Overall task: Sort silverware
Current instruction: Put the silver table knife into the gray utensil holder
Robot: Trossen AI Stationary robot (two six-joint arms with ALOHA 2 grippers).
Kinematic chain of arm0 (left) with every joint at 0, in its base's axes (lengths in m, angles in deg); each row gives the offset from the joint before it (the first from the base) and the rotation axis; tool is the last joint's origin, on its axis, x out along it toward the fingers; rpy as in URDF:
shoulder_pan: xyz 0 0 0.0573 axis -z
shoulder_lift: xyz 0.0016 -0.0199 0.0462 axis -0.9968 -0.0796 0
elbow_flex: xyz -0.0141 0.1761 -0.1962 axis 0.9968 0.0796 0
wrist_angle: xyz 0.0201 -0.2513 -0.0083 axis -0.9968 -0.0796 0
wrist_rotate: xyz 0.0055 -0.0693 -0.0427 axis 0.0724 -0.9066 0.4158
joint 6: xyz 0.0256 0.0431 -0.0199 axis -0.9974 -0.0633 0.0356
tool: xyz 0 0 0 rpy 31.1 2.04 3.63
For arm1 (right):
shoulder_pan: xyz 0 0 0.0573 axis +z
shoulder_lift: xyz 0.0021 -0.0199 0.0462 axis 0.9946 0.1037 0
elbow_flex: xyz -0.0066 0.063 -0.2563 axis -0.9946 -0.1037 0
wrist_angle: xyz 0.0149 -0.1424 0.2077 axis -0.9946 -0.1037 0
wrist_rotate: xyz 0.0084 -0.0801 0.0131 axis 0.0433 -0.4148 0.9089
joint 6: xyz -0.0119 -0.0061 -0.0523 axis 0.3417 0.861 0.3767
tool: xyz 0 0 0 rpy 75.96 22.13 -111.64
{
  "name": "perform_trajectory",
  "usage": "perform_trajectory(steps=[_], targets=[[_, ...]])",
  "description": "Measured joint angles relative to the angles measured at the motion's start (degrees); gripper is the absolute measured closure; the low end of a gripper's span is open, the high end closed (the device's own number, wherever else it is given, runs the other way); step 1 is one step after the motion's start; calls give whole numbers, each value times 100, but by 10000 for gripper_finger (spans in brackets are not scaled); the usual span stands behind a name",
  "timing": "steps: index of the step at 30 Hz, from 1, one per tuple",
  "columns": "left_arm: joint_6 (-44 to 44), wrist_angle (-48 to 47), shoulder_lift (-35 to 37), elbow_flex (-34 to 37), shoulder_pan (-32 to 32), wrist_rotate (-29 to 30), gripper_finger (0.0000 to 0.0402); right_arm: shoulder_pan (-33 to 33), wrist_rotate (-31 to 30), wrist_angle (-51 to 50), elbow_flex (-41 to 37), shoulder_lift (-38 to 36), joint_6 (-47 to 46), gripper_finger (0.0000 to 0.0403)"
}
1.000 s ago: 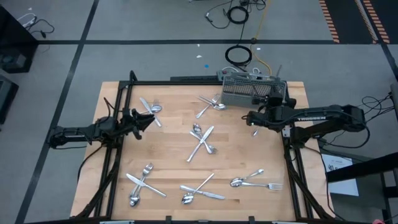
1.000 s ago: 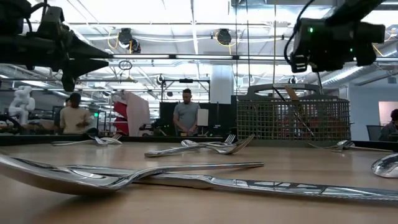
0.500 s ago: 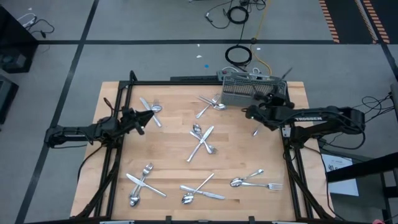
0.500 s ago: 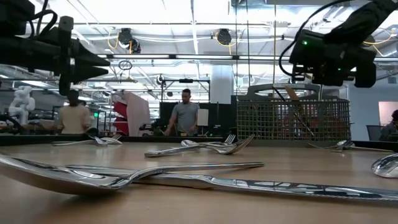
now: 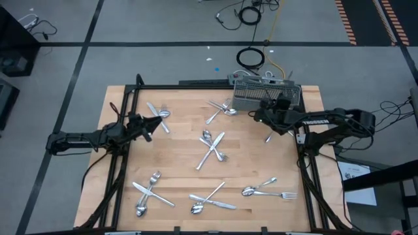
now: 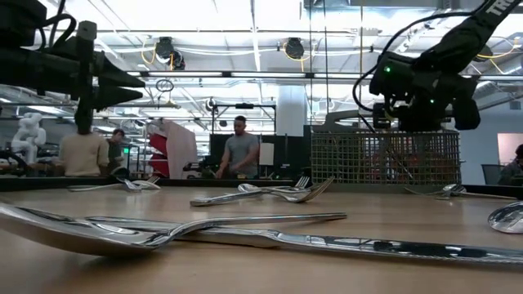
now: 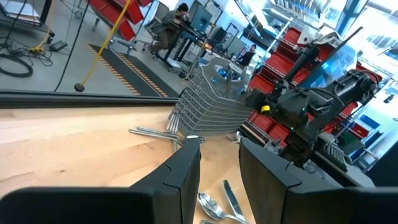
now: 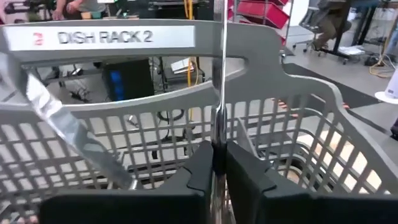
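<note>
while over the basket (image 8: 292, 143): right gripper (image 8: 215, 163) pinches a silverware (image 8: 219, 81) piece
basket writing: "dish rack 2" (image 8: 104, 37)
left gripper (image 7: 219, 162): part open, empty

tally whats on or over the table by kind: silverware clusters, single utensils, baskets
silverware clusters: 7
lone utensil lying on the table: 0
held utensil in the right gripper: 1
grey cutlery basket: 1
total: 9
</note>
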Motion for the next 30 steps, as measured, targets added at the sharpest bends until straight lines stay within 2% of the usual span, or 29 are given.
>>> perform_trajectory(steps=[5, 10, 19, 22, 26, 28, 30], targets=[[1, 0, 0, 0, 0, -100, 281, 1, 80, 265, 0, -97, 543, 310], [-3, 0, 0, 0, 0, -109, 281, 1, 90, 343, 0, -137, 639, 266], [-1, 17, 0, 0, 0, -120, 281, 22, 107, 431, 0, -416, 882, 242], [39, 196, 1, -7, -2, -244, 281, 72, 98, 815, 2, -739, 1668, 241], [-112, 168, -2, -133, -2, -266, 281, 132, 133, 1803, 2, -1213, 3319, 241], [-308, 232, 2, -251, -2, -268, 281, 138, 431, 2475, 2, -1443, 4293, 241], [-551, 189, 0, -332, -2, -270, 281, 136, 1048, 3207, 2, -1623, 5331, 241]])
